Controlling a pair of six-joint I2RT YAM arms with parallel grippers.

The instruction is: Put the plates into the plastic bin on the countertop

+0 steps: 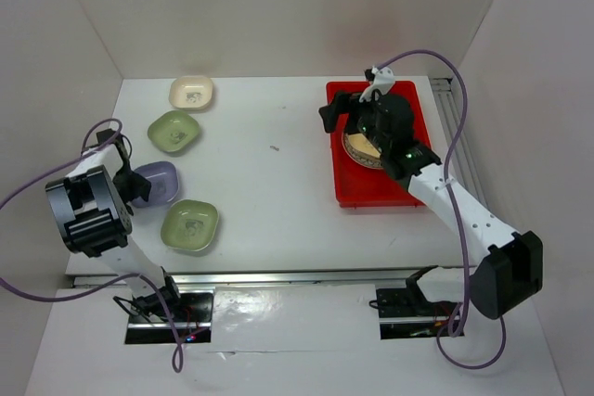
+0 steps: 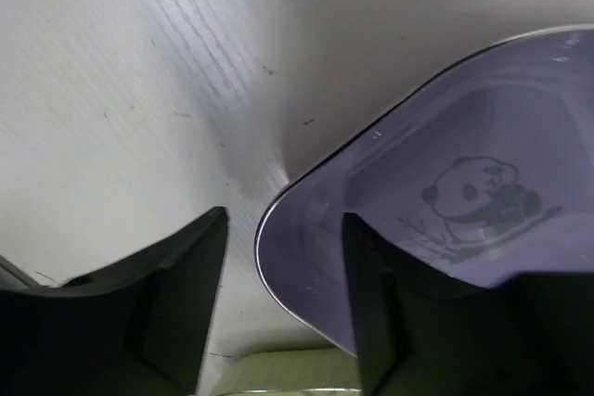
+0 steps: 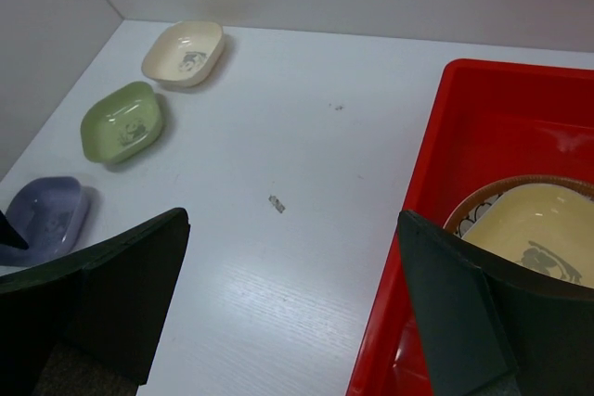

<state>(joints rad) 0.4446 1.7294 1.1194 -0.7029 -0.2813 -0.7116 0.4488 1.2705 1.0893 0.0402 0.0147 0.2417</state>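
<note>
Four small plates lie on the white countertop [image 1: 269, 183]: cream [image 1: 191, 92], green [image 1: 174, 131], lavender [image 1: 158, 183] and a second green one [image 1: 190, 225]. My left gripper [image 1: 137, 185] is down at the lavender plate's left edge. In the left wrist view the lavender plate [image 2: 445, 201] shows a panda mark. The left gripper [image 2: 283, 238] straddles its rim, one finger outside and one inside, with gaps still showing. The red plastic bin [image 1: 408, 99] holds a yellow dish [image 3: 534, 234] on a round brown-rimmed plate [image 3: 483, 197]. My right gripper [image 3: 292, 220] hangs open and empty over the bin's left wall [image 3: 436, 229].
White walls close in the table at the back and both sides. A small dark speck [image 1: 275, 147] lies mid-table. A metal rail [image 1: 306, 277] runs along the near edge. Purple cables [image 1: 445, 71] loop from both arms.
</note>
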